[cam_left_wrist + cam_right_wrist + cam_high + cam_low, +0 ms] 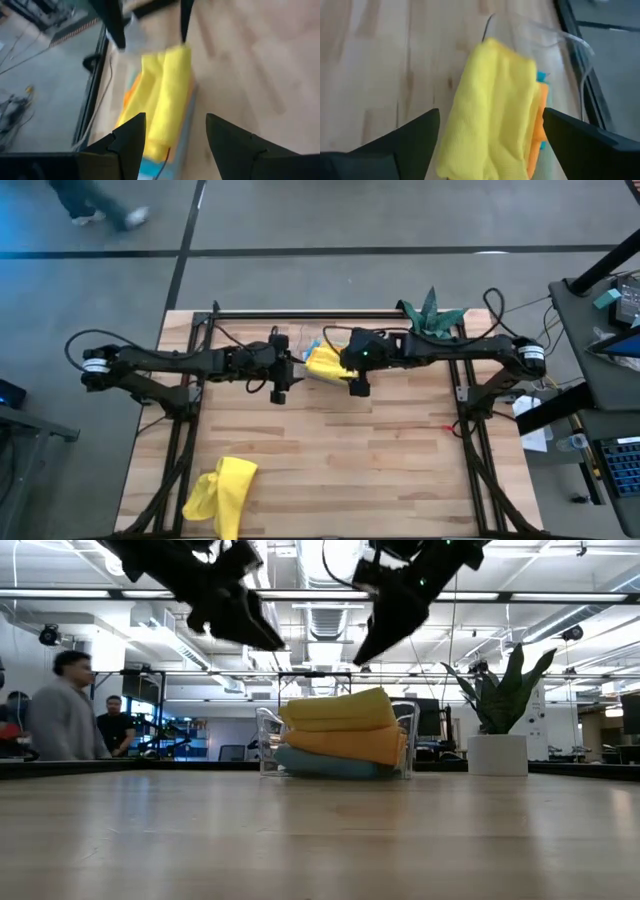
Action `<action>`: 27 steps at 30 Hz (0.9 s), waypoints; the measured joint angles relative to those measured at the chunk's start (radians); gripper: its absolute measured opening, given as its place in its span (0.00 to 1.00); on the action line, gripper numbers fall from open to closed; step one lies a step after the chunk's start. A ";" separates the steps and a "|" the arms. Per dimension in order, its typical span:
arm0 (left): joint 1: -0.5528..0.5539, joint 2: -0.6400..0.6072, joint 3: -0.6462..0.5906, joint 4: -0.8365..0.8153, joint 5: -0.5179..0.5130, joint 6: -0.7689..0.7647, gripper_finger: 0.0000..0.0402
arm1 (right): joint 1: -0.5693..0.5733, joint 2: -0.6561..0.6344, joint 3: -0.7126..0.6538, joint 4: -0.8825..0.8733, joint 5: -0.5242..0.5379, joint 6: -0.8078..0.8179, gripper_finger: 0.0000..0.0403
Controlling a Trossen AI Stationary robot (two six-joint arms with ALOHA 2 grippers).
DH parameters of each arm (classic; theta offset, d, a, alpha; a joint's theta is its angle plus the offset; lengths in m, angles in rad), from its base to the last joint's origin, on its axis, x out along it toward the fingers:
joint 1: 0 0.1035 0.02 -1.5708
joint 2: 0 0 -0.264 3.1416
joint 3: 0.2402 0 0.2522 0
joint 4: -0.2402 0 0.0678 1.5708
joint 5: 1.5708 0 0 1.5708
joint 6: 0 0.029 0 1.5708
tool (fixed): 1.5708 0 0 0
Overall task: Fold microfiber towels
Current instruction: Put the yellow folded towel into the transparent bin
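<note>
Low view: both grippers are seen hanging above the clear tray (266,745), which holds a stack of folded towels: turquoise towel (325,764) lowest, orange towel (345,743) over it, folded yellow towel (338,708) on top. The right gripper (487,137) is spread wide and holds nothing; the folded yellow towel lies directly below and between its fingers, apart from them. The left gripper (175,132) stands part open, empty, with the stack just ahead of it. A second yellow towel (222,493) lies crumpled, well away from both grippers, near the table (400,470) edge closest to the viewer in the high view. A plant (497,700) stands beside the tray

Judged step: release done, retreat next. A straight upward lift is advised, so the top fold is not dragged. The crumpled towel is to be taken by a corner, not the bunched middle
</note>
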 joint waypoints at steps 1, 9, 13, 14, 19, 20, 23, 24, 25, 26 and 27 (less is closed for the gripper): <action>0.000 -0.020 0.000 0.006 0.024 -0.015 0.47 | 0.000 -0.007 -0.001 0.016 0.000 0.028 0.84; 0.000 -0.189 -0.044 0.084 0.221 -0.187 0.47 | -0.003 0.021 -0.145 0.359 -0.133 0.154 0.56; -0.001 -0.247 -0.083 0.109 0.258 -0.285 0.47 | -0.013 0.068 -0.199 0.459 -0.156 0.162 0.31; -0.002 -0.257 -0.098 0.134 0.266 -0.298 0.47 | -0.017 0.077 -0.202 0.469 -0.157 0.162 0.24; -0.002 -0.268 -0.165 0.207 0.274 -0.302 0.47 | -0.047 0.137 -0.201 0.455 -0.163 0.170 0.04; -0.002 -0.265 -0.176 0.233 0.274 -0.303 0.47 | -0.055 0.147 -0.201 0.455 -0.163 0.179 0.04; -0.002 -0.258 -0.200 0.254 0.274 -0.303 0.47 | -0.079 0.176 -0.200 0.459 -0.161 0.204 0.03; -0.002 -0.251 -0.200 0.259 0.274 -0.303 0.47 | -0.087 0.185 -0.200 0.458 -0.160 0.215 0.02; -0.002 -0.246 -0.201 0.258 0.274 -0.308 0.47 | -0.094 0.194 -0.200 0.450 -0.160 0.223 0.02; -0.002 -0.244 -0.203 0.256 0.275 -0.315 0.47 | -0.098 0.205 -0.201 0.447 -0.160 0.227 0.02; -0.002 -0.244 -0.202 0.258 0.276 -0.324 0.47 | -0.103 0.209 -0.201 0.445 -0.160 0.227 0.02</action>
